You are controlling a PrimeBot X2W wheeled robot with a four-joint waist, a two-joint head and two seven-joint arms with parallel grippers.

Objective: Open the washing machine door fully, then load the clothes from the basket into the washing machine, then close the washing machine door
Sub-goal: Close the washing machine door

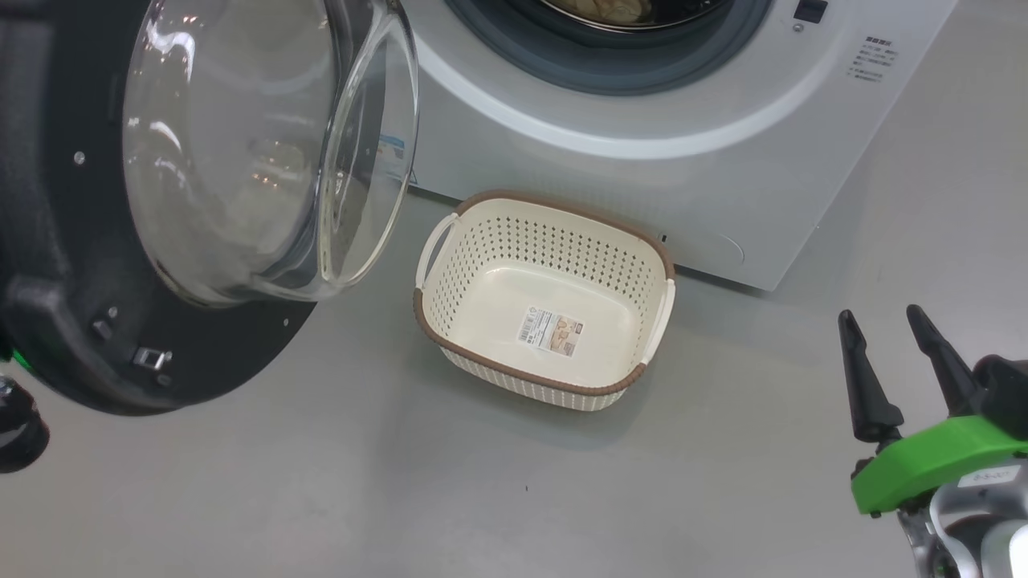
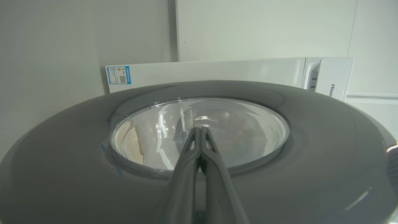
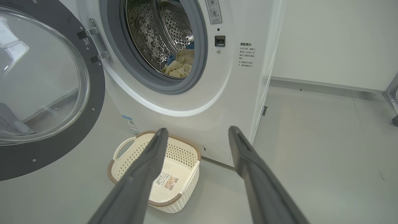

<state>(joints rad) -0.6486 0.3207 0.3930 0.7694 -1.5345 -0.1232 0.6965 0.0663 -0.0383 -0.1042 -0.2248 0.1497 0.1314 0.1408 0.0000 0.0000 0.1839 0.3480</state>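
Washing machine door (image 1: 48,241) cut off at left, clothes (image 3: 178,63) half hidden behind the gasket (image 3: 201,46). Left gripper (image 2: 200,129) jaws pressed together; right gripper (image 3: 198,130) jaws wide, holding nothing.

The washing machine door (image 1: 241,160) stood swung wide open at ten o'clock from the basket (image 1: 546,249), its glass bowl bulging outward. The cream basket sat upright and empty, with the white washing machine (image 1: 642,168) at its twelve o'clock. The cream-yellow clothes (image 3: 178,63) lay in the drum.

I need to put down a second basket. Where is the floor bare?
Bare grey floor lies on the robot's side of the cream perforated basket, and right of the white washing machine. Crowded: between the basket and the open black-rimmed glass door.
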